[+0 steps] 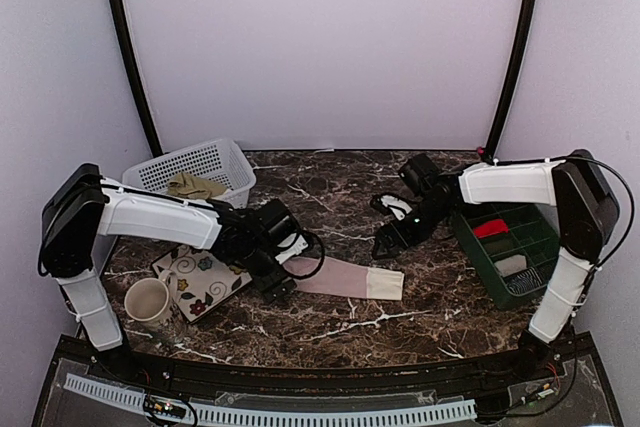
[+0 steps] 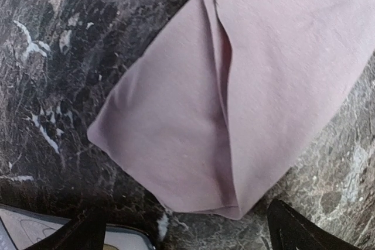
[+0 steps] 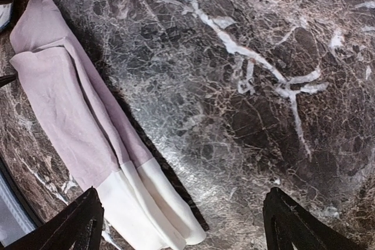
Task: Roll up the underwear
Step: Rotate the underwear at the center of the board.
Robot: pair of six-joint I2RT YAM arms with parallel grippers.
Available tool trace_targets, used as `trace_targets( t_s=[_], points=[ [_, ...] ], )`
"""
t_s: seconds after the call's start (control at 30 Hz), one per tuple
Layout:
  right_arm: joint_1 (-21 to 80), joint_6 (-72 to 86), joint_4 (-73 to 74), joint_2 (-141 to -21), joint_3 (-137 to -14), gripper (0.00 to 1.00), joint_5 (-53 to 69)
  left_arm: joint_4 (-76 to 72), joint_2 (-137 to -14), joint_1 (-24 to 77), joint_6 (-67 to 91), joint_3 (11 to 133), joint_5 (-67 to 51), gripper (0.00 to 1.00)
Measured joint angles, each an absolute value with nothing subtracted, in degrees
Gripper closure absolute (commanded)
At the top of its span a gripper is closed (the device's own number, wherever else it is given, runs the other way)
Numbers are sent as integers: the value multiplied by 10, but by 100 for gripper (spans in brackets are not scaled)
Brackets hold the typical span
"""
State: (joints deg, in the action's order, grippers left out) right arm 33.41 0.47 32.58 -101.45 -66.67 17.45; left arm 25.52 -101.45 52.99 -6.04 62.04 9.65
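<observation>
The pink underwear, folded into a narrow strip, lies on the marble table with its long axis running left to right and its cream waistband toward the right arm. The left gripper is nearer: its wide-open, empty jaws straddle the pink end, just ahead of the fingertips. The right gripper, likewise spread and empty, hovers just beyond the waistband end.
</observation>
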Motion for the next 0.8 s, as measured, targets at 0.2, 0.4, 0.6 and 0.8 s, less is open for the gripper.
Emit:
trace_targets(
  t_s=[0.2,0.4,0.6,0.8],
  points=[
    [320,18,329,-1015,-667,10,209,251,-1047,530,-72,649,131,1],
    [295,29,332,-1010,-662,12,229,244,-1075,509,-81,683,134,1],
    [288,41,339,-999,-634,17,255,209,-1127,462,-103,744,133,1],
    [288,66,335,-1000,-614,27,287,189,-1194,432,-114,835,129,1]
  ],
)
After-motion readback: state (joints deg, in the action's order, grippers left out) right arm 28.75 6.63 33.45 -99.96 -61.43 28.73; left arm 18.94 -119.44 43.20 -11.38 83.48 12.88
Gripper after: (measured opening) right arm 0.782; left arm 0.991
